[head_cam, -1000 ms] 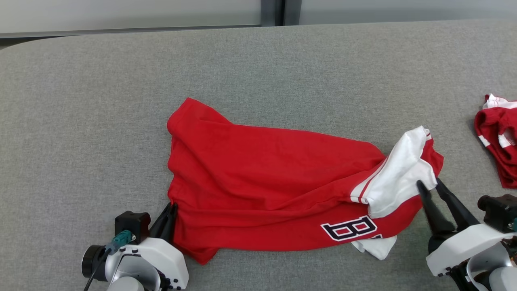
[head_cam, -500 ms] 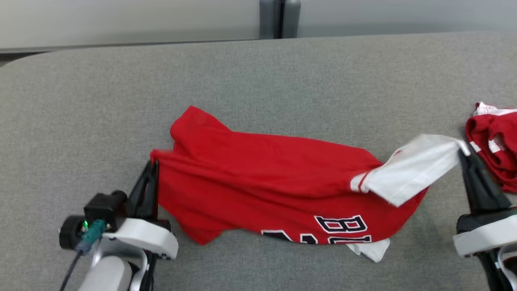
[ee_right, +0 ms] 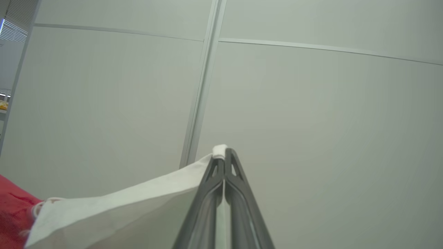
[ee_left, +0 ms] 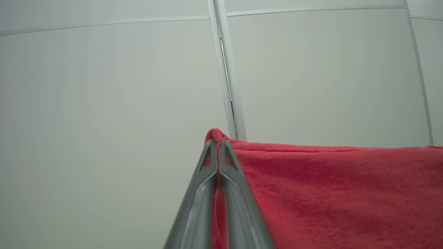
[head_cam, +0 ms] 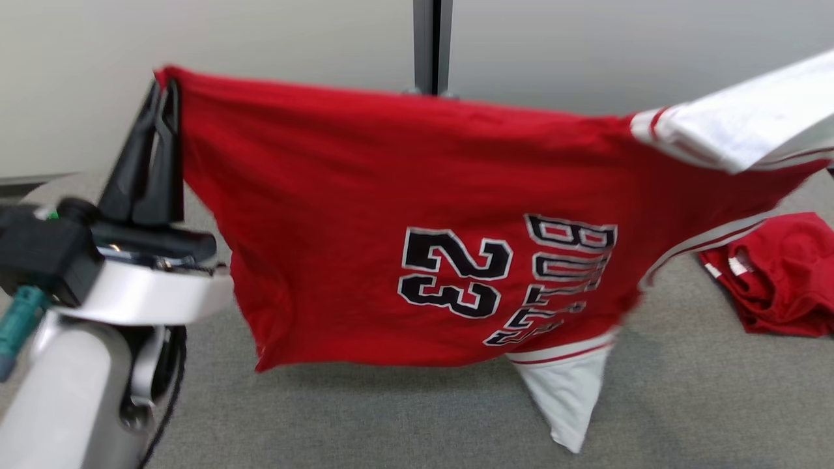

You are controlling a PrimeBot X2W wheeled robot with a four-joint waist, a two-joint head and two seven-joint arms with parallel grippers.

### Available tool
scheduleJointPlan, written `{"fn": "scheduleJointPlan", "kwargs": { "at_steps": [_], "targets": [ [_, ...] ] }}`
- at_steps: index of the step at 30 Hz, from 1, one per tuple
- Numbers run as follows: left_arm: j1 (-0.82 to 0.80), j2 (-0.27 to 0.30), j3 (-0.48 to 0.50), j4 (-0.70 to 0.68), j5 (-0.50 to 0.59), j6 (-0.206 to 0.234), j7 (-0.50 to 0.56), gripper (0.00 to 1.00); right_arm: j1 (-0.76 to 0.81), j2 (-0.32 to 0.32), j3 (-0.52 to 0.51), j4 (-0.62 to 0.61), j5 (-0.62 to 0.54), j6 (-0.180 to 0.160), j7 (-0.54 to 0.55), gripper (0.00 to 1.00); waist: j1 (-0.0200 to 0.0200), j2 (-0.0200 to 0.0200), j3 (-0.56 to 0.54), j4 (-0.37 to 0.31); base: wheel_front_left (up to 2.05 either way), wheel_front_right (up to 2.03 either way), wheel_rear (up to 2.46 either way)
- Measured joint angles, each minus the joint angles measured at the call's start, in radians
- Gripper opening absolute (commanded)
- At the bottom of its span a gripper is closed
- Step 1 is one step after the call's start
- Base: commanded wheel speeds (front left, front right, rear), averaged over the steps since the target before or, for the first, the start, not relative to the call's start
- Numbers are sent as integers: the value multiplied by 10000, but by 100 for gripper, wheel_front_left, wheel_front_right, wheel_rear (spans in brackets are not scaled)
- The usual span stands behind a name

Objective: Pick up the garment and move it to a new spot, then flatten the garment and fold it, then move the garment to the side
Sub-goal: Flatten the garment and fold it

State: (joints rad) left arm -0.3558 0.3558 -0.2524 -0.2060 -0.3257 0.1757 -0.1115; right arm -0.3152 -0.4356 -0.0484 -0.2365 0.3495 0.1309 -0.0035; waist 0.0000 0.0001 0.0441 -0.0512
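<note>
The garment (head_cam: 365, 215) is a red jersey with white sleeves and black "23" lettering. It hangs in the air, stretched between both arms above the grey table (head_cam: 391, 423). My left gripper (head_cam: 166, 88) is shut on its red upper left corner; the left wrist view shows that gripper (ee_left: 217, 140) pinching the red cloth (ee_left: 328, 193). In the right wrist view my right gripper (ee_right: 224, 152) is shut on the tip of a white sleeve (ee_right: 121, 207). The sleeve (head_cam: 749, 124) runs off the right edge of the head view.
A second red garment (head_cam: 775, 273) lies crumpled on the table at the right. A pale panelled wall with a dark vertical post (head_cam: 432, 45) stands behind the table.
Both grippers have lifted the jersey off the table and pulled it taut. The right gripper closed on the white sleeve. The head camera has tilted up.
</note>
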Motion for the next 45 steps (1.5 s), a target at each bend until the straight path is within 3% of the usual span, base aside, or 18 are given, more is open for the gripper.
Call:
{"fn": "scheduleJointPlan", "kwargs": {
  "at_steps": [10,19,24,31,38,45],
  "targets": [
    [-1754,222,100,-21,-86,-334,570,0,-1271,-56,-265,121,224,0,454,0,0,0,-324,-132,0,0,0],
    [-4594,-257,-123,2387,-299,-1064,25,0,-3949,-69,401,1895,617,0,201,0,0,0,564,-153,0,0,0],
    [-6893,-612,8,4964,-387,-1409,-706,0,-6630,194,1417,3864,671,0,-410,0,0,0,1245,-167,0,0,0],
    [-9051,-968,268,8069,-579,-1755,-1285,0,-9622,1204,2696,7369,840,0,-1538,0,0,0,1758,-449,0,0,0],
    [-9004,-1494,113,11097,-779,-2134,-1413,0,-10069,2353,4048,10613,1530,0,-2059,0,0,-1,2305,-610,0,0,0],
    [-7753,-2082,-23,13005,-1034,-2677,-1492,0,-8914,2911,5095,12331,2456,0,-2359,0,0,0,2925,-651,0,0,0]
  ]
}}
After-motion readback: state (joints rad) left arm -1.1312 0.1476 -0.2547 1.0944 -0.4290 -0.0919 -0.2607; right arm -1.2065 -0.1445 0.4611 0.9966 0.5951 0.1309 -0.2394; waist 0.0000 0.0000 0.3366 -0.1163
